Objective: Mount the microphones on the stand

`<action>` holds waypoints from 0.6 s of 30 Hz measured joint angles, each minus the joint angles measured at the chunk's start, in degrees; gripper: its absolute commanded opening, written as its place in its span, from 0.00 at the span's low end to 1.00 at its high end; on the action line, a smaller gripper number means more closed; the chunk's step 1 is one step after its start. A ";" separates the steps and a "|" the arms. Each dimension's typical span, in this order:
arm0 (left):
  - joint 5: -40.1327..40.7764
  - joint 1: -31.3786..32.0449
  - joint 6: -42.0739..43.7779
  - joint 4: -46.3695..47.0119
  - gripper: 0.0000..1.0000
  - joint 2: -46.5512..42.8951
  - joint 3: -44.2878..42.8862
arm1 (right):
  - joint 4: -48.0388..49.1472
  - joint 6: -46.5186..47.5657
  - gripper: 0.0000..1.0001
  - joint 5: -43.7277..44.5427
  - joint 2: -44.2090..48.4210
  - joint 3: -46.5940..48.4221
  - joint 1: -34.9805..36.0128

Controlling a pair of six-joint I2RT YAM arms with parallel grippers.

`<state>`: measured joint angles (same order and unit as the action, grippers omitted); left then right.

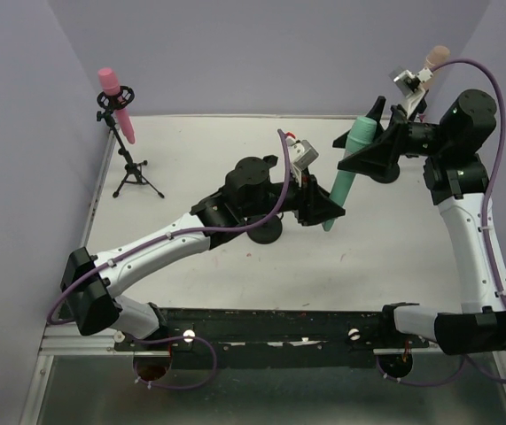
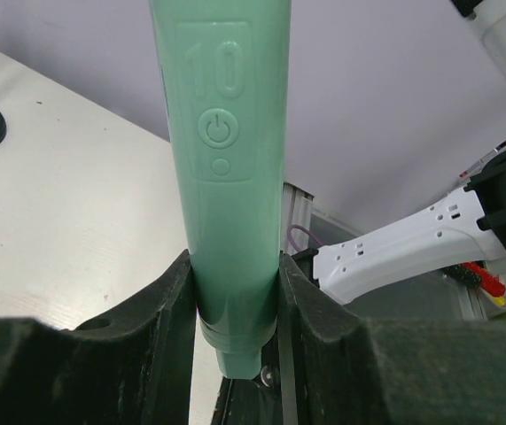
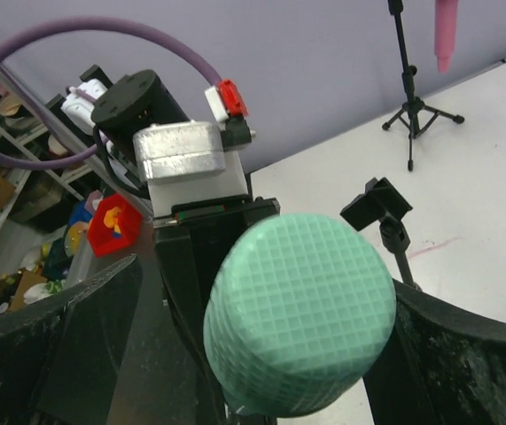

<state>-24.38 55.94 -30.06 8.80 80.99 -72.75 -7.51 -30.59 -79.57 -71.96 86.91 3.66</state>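
Top external view. The teal microphone point(image 1: 348, 168) hangs tilted in mid-air over the table point(image 1: 235, 283), head toward the back. The left gripper point(image 1: 328, 211) pinches only its lowest end. The right gripper point(image 1: 365, 146) is spread around the head and grips nothing. The pink microphone point(image 1: 115, 102) already sits in the tripod stand point(image 1: 133, 173), far left. The peach microphone point(image 1: 435, 57) shows at the back right, but its lower part is hidden behind the right arm, so you cannot tell what holds it.

- Risk: with such a short hold on a long body, a bump from the right fingers could swing or drop the microphone.
- Hard to read: a round base point(image 1: 266, 233) lies under the left arm, and its post is covered.

Left wrist view. The jaws press on both sides of the teal handle, just above its narrow tail.

- Risk: the handle looks smooth, so it may slide down through the pads if you tip it further.
- Cut off: the head is out of frame, and so is any clip.

Right wrist view. The gridded teal head fills the gap between the wide-spread fingers, and no contact is visible on either side. An empty clip point(image 3: 377, 205) stands behind it.

- Risk: you could miss the clip's mouth, because your line to it is partly blocked by the head.
- Hidden: the clip's post below the head.
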 measured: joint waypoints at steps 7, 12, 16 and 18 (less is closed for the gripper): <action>0.00 0.00 -1.09 0.63 0.02 0.57 -0.94 | 7.80 -6.12 0.84 -0.79 2.08 -8.63 -0.02; 0.00 0.00 -1.92 1.46 0.02 0.92 -1.84 | 10.88 -8.76 0.58 -0.90 2.16 -9.09 -0.02; 0.00 0.00 -2.32 1.95 0.03 0.96 -1.92 | 13.73 -10.86 0.32 -1.05 2.34 -9.40 0.00; 0.02 0.00 -2.64 2.21 0.06 0.96 -2.01 | 14.91 -11.91 0.25 -1.07 2.34 -9.70 -0.02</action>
<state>-24.36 55.94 -32.71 11.00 81.95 -74.76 7.40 -42.50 -80.64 -69.63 77.21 3.64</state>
